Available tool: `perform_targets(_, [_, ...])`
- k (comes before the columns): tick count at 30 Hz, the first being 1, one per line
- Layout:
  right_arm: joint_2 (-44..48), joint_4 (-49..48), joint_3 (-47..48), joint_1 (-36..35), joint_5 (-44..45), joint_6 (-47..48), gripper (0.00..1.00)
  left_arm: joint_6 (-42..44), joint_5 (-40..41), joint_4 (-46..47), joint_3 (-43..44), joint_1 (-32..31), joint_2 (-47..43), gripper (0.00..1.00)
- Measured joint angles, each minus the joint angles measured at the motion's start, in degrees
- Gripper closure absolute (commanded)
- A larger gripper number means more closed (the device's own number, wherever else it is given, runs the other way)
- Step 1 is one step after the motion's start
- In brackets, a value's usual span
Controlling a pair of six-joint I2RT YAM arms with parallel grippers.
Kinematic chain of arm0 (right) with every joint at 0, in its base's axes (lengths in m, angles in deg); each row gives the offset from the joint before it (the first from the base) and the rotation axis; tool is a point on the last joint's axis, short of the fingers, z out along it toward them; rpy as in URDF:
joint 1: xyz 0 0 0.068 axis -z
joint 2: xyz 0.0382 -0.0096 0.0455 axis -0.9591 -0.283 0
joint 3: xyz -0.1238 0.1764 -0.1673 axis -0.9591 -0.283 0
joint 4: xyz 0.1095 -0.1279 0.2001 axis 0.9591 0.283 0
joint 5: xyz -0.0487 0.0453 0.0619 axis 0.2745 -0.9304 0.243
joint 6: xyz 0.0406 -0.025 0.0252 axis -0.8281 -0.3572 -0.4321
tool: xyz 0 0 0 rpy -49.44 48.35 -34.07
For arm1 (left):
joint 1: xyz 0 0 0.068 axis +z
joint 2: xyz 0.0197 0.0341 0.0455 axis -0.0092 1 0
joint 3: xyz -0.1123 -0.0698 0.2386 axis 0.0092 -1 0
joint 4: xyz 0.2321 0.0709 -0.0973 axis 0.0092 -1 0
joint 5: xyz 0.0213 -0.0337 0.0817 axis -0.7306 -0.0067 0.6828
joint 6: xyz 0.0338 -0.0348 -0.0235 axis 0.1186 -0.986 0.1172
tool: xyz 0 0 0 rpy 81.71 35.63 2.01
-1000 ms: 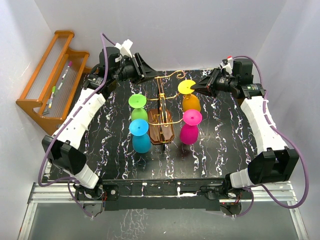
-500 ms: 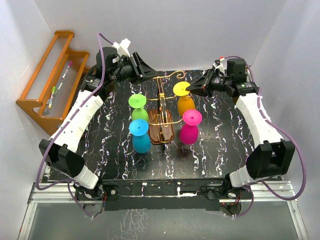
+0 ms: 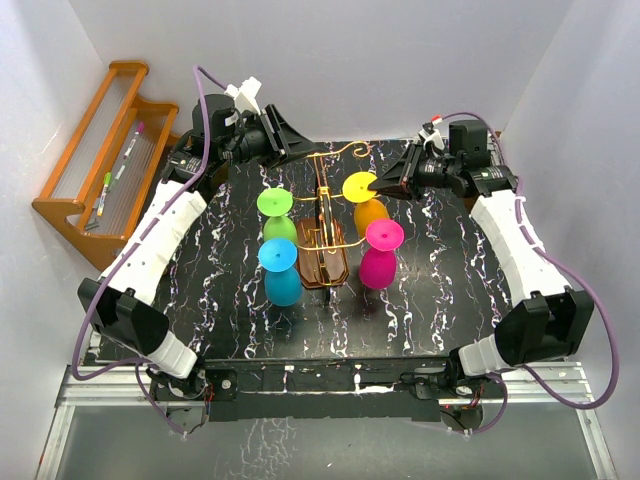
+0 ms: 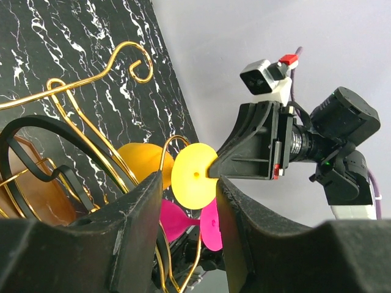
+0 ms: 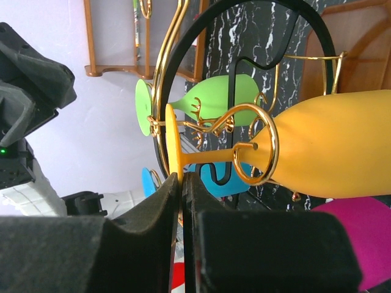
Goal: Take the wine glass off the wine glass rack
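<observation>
One small wine glass rack (image 3: 322, 262) of glossy brown wood and curly gold wire stands in the middle of the black marbled table (image 3: 230, 310). Four plastic glasses hang on it bowl-down: a green glass (image 3: 275, 203) and a blue glass (image 3: 281, 272) on its left, an orange wine glass (image 3: 380, 210) with a yellow foot and a magenta glass (image 3: 379, 257) on its right. The right gripper (image 3: 385, 186) is pinched almost closed on the rim of that yellow foot. The left gripper (image 3: 300, 146) hangs spread and empty behind the rack. Two pens (image 3: 130, 142) lie on one orange-brown slatted wooden shelf (image 3: 62, 208), their print too small to read.
</observation>
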Motion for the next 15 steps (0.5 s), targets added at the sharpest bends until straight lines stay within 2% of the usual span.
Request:
perform_targets(9, [7.63,5.38,-0.15,-0.02,8.96,2.6,0.92,-1.18,-1.68,-0.2,3.28,0.0,0.52,0.6])
perform_targets(15, [7.85,10.88,6.21,0.0,19.65,7.58,0.92,-2.49,-3.06,-0.02,7.04,0.0,1.07,0.6])
